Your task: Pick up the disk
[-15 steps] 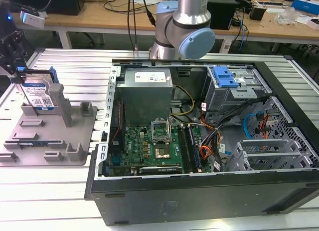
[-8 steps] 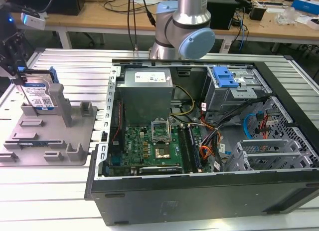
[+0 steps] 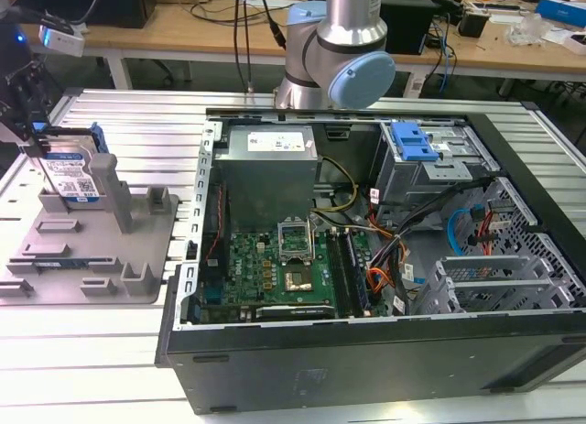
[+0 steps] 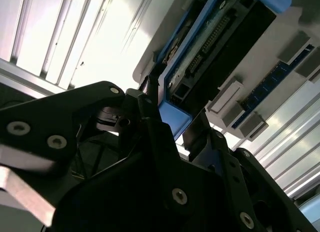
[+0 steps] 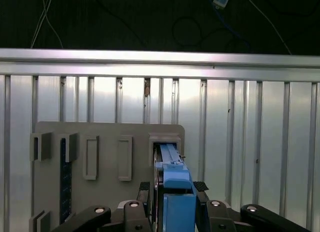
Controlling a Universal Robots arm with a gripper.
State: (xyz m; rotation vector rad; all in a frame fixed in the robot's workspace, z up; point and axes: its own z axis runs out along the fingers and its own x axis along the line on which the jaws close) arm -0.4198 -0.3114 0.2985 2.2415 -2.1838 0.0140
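Item: the disk (image 3: pixel 69 172), silver-grey, white-and-blue label, blue side rails; stands on edge in the grey fixture tray (image 3: pixel 137 259), just behind an upright post (image 3: pixel 105 190)

Location: ribbed metal table (image 3: pixel 119 113), at 9 o'clock of the open computer case (image 3: pixel 366 351) in the exterior view

Hand (image 3: pixel 35 140): narrow, closed on the disk's upper end, one finger (image 5: pixel 145 187) against each broad face in both wrist views

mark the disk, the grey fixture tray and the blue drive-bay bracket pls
disk (image 3: pixel 71 175): exterior view, on its white-and-blue label.
fixture tray (image 3: pixel 92 250): exterior view, on the bare flat base between the posts.
blue drive-bay bracket (image 3: pixel 411 142): exterior view, on its top face.
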